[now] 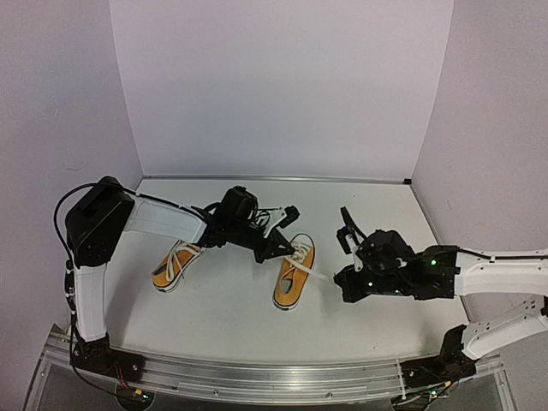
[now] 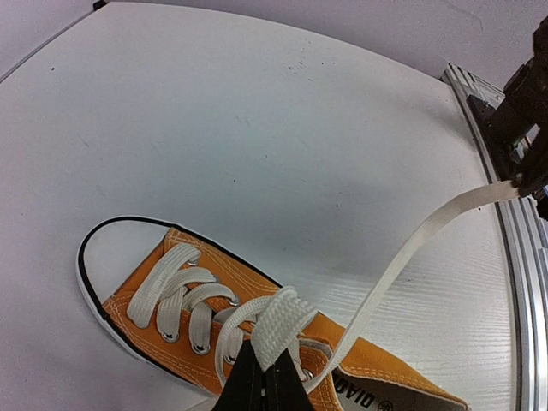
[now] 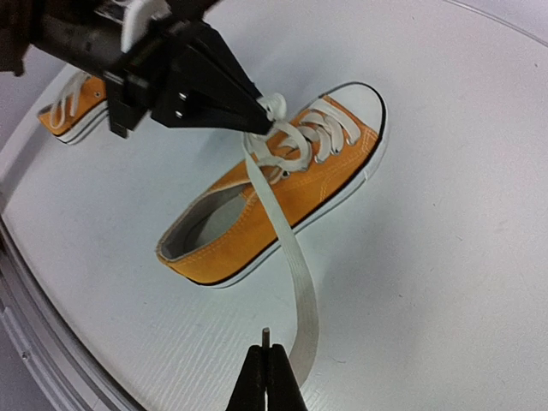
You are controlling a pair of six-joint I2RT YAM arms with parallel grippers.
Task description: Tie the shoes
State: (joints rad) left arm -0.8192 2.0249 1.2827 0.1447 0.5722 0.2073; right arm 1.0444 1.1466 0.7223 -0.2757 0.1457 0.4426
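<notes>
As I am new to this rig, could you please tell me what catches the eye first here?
A white lace strand stretches from the orange shoe in the middle of the table to the shut right gripper. The left gripper pinches a lace loop above that shoe's eyelets, while the second shoe lies apart under the left arm.
</notes>
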